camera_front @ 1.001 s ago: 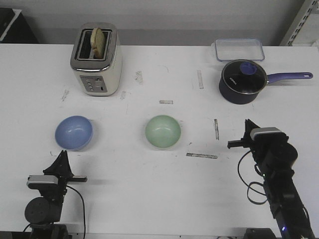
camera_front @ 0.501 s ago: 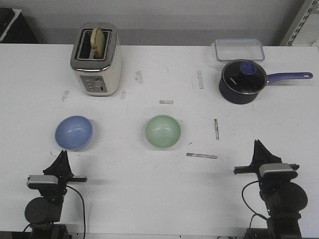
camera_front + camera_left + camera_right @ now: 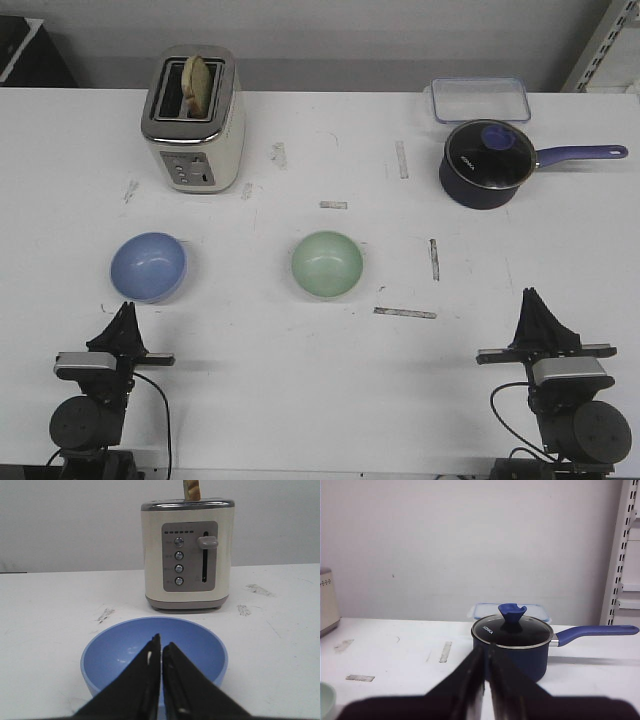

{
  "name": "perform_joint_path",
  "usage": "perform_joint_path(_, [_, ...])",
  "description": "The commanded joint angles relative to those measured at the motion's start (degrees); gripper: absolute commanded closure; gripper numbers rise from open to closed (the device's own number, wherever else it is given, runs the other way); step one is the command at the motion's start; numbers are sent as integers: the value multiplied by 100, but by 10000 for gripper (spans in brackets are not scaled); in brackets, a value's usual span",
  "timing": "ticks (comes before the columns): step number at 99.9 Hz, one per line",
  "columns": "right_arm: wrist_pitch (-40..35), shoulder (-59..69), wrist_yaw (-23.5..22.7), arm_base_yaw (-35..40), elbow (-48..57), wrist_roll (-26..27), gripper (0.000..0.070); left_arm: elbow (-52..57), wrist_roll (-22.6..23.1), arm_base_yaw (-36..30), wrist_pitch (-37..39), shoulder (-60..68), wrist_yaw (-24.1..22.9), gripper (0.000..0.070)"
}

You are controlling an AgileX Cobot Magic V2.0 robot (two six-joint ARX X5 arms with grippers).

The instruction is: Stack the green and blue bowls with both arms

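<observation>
The blue bowl [image 3: 148,266] sits on the left of the white table, the green bowl [image 3: 327,263] near the middle, apart and both empty. My left gripper [image 3: 125,312] rests just in front of the blue bowl, pointing at it; in the left wrist view its shut tips [image 3: 161,641] overlap the blue bowl [image 3: 115,655] and hold nothing. My right gripper [image 3: 535,298] is at the near right, well to the right of the green bowl. It is shut and empty [image 3: 485,650], and only a sliver of the green bowl [image 3: 326,700] shows at the right wrist view's edge.
A cream toaster [image 3: 193,120] with bread in it stands at the back left, behind the blue bowl. A navy saucepan [image 3: 485,165] with a glass lid and long handle sits back right, with a clear lidded container [image 3: 480,98] behind it. Tape marks dot the table.
My right arm has drawn back toward the table's near edge and risen a little, its gripper now pointing straight ahead. The left arm and both bowls have not moved.
</observation>
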Motion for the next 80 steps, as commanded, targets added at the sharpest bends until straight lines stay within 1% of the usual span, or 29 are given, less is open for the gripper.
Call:
perform_joint_path(1, [50, -7, 2, 2, 24, 74, 690, -125, 68, 4, 85, -11, 26, 698])
perform_joint_path(27, [79, -7, 2, 2, 24, 74, 690, -125, 79, 4, 96, -11, 26, 698])
perform_joint_path(33, [81, -9, 2, 2, 24, 74, 690, -125, 151, 7, 151, -11, -61, 699])
perform_joint_path(39, [81, -7, 2, 2, 24, 74, 690, -125, 55, 4, 181, -11, -72, 699])
perform_joint_path(47, [81, -7, 2, 2, 24, 74, 690, -118, -236, 4, 216, -11, -59, 699])
perform_joint_path(62, [81, -7, 2, 2, 24, 74, 690, -70, -275, 4, 505, -7, -61, 699])
perform_joint_path(72, [79, -7, 2, 2, 24, 74, 690, 181, -273, 4, 417, 28, -61, 699])
perform_joint_path(80, [81, -7, 2, 2, 24, 74, 690, 468, -269, 4, 144, 101, -63, 699])
